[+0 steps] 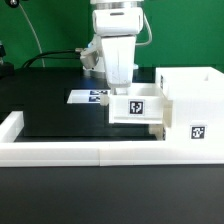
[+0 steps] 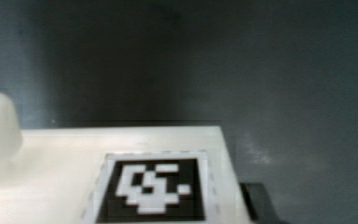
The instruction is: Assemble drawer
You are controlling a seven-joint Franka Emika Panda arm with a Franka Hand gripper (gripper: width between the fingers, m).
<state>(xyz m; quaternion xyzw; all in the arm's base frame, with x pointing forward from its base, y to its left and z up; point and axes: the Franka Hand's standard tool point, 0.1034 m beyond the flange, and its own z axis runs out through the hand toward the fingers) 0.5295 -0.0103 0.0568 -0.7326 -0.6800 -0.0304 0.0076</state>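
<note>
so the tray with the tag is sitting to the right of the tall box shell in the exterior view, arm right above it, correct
Not quite: the tray sits to the left of the box shell, as the exterior view shows. The arm is indeed right above it.

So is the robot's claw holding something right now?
Gripper: most likely holding the tray by its edge. Its fingertips are hidden behind the small tray, which sits at the box shell.
</note>
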